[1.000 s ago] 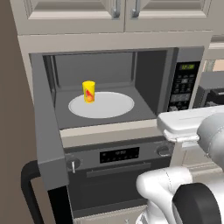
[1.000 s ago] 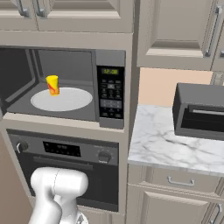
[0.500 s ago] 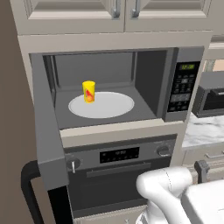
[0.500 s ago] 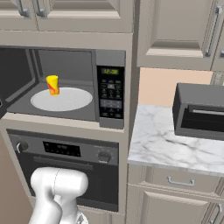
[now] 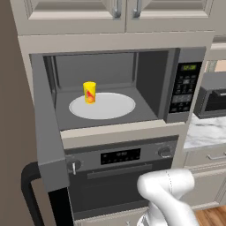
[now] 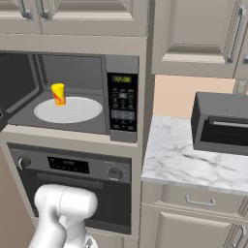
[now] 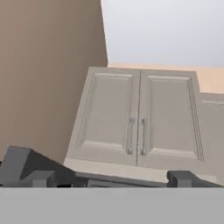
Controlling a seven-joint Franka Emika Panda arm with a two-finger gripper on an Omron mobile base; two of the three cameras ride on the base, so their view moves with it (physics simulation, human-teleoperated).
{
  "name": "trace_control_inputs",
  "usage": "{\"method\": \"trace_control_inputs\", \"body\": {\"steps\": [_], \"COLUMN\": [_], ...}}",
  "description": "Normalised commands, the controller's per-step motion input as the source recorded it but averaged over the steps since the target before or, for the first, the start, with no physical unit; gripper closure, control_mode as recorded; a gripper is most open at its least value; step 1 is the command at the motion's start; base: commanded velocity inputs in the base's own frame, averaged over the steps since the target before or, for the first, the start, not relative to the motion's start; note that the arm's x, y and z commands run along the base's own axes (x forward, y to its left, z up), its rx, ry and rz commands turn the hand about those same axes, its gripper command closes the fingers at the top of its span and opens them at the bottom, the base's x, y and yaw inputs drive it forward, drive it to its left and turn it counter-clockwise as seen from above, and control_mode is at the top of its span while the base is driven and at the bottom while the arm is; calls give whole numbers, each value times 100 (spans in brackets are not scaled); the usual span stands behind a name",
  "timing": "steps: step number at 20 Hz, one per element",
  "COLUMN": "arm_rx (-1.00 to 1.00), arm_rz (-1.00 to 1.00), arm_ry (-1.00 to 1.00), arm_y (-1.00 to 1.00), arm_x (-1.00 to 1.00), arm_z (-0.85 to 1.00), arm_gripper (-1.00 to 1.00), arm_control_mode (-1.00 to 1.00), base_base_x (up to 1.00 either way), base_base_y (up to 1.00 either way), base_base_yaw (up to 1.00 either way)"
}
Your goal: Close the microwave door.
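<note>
Beige cabinetry [image 5: 123, 17] fills the wall, with a built-in oven [image 5: 119, 176] below the microwave cavity [image 5: 110, 84] and a marble counter [image 6: 193, 160] to the right carrying a dark toaster oven [image 6: 220, 123] near its back edge. Microwave door [image 5: 46, 137] stands swung wide open at the left, hinged on the cavity's left edge, its black curved handle [image 5: 27, 190] low at the outer end. Inside, a white turntable plate [image 5: 102, 105] carries a small yellow cup [image 5: 89, 92] at its left rim. Arm [image 5: 170, 194] sits folded low in front of the oven. Fingers: two dark tips [image 7: 41, 178] at the bottom of the hand view, spread well apart, holding nothing; camera looks up at the upper cabinet doors [image 7: 140, 118]. Step judged: approach, door not yet contacted. Next move calls for getting the hand out left, behind the door's outer face, then pushing it round toward the cavity. Versus one second ago: the white forearm seen at the right of the left base view has gone; the arm has dropped lower. Door unchanged.
</note>
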Motion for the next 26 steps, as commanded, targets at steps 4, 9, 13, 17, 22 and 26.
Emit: {"method": "trace_control_inputs", "body": {"steps": [4,9,13,17,22,26], "arm_rx": [-12,-1,-1,-8,-3,-3], "arm_rz": [7,33,24,-3,-20,-20], "arm_ry": [-21,-8,-6,-1,0,0], "arm_y": [100,90,90,17,23,49], "arm_x": [-49,-59,-10,38,66,46], "arm_z": [0,0,0,-42,-30,-2], "arm_gripper": [-100,-100,-100,-100,-100,-100], "arm_control_mode": [-100,-100,-100,-100,-100,-100], "base_base_x": [0,0,0,0,0,0], "base_base_y": [0,0,0,0,0,0], "base_base_yaw": [0,0,0,0,0,0]}}
